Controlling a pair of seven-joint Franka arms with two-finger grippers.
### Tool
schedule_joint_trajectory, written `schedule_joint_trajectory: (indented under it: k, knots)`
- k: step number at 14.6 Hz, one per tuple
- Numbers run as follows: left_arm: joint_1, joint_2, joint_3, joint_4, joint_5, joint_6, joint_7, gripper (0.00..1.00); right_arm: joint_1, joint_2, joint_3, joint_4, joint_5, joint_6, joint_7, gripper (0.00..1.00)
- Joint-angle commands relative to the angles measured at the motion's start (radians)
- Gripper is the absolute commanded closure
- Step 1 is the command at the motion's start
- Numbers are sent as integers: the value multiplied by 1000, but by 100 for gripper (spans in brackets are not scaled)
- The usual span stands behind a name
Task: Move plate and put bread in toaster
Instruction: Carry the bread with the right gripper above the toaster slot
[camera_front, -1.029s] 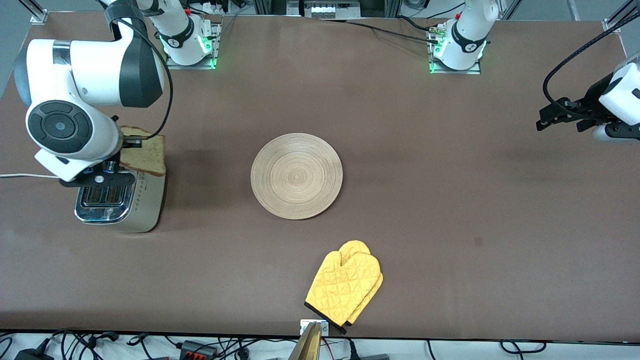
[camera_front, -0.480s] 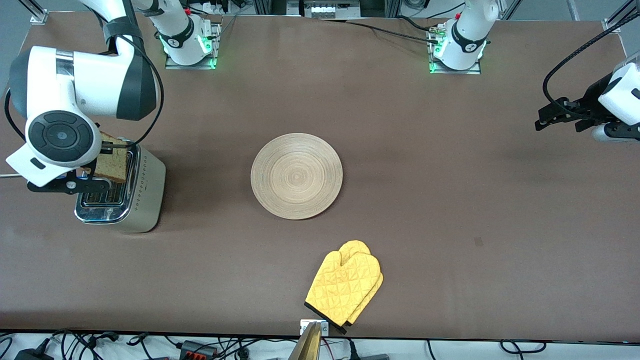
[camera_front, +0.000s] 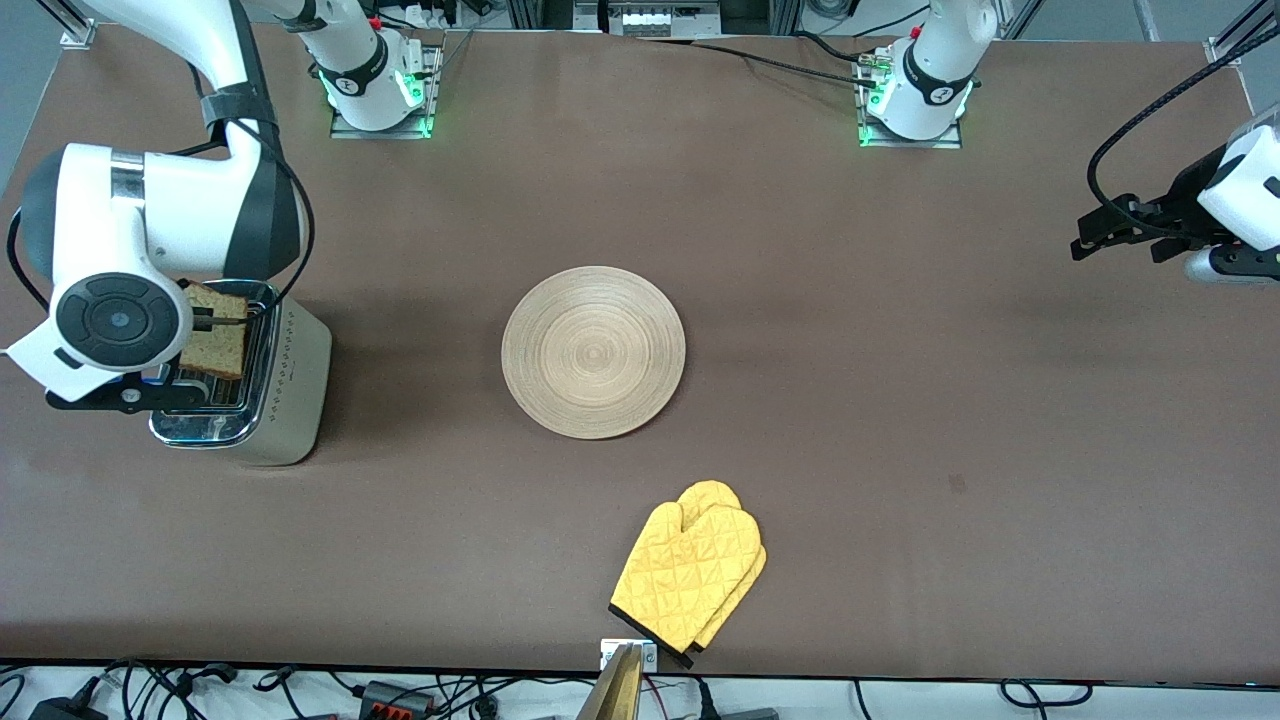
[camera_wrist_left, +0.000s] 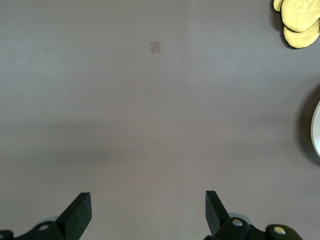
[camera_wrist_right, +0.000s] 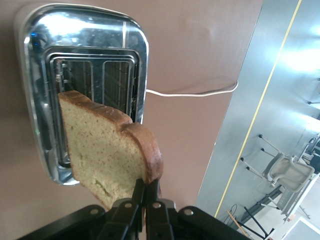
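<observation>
Right claw (camera_wrist_right: 145, 196): pressed together on the bread (camera_wrist_right: 107, 148), holding the slice edge-up over the toaster (camera_front: 262, 400) slots. Left claw (camera_wrist_left: 145, 212): spread, empty, waiting over bare desk (camera_front: 900, 400) well apart from the toaster. Plate (camera_front: 593, 351): flat on the desk, between toaster and left claw; yellow oven mitt (camera_front: 690, 573) nearer the front camera.

bread (camera_front: 215, 343) over the toaster (camera_front: 262, 385) slots
</observation>
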Motion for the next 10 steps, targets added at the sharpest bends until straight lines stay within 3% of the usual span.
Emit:
schedule_joint_trajectory:
  k: [1,10]
  knots:
    - [8,-15,0,-10,-19,-8,-3,0,-2,-6,1,-8,-16,22,-13,100]
    - [6,-15,-8,-9,-21,-25,-9,0,-10,20,1,-8,-5,37,-12,100]
